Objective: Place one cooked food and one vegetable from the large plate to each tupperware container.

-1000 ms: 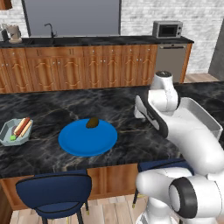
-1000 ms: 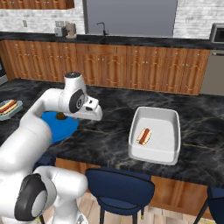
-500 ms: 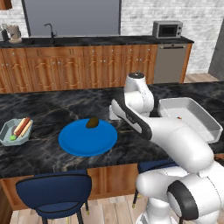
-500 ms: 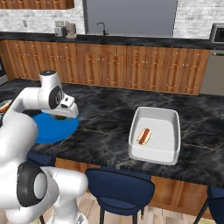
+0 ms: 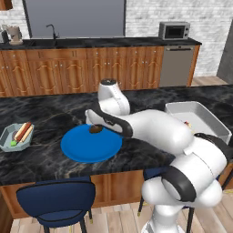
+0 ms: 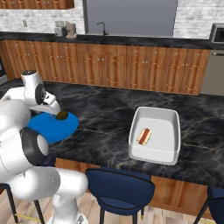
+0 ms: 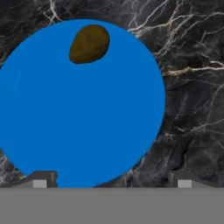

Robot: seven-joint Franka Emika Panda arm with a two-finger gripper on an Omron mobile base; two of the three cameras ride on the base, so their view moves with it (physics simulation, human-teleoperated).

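Black marble island counter (image 5: 50, 111) with pale veining carries everything. Large plate (image 5: 91, 145), bright blue, lies flat near counter's front edge, left of centre. Tupperware container (image 5: 14, 138) sits on counter far left, well apart from plate. White rectangular tub (image 6: 155, 134) rests on counter at right, near front edge, well apart from plate. Bare marble between plate and tub.
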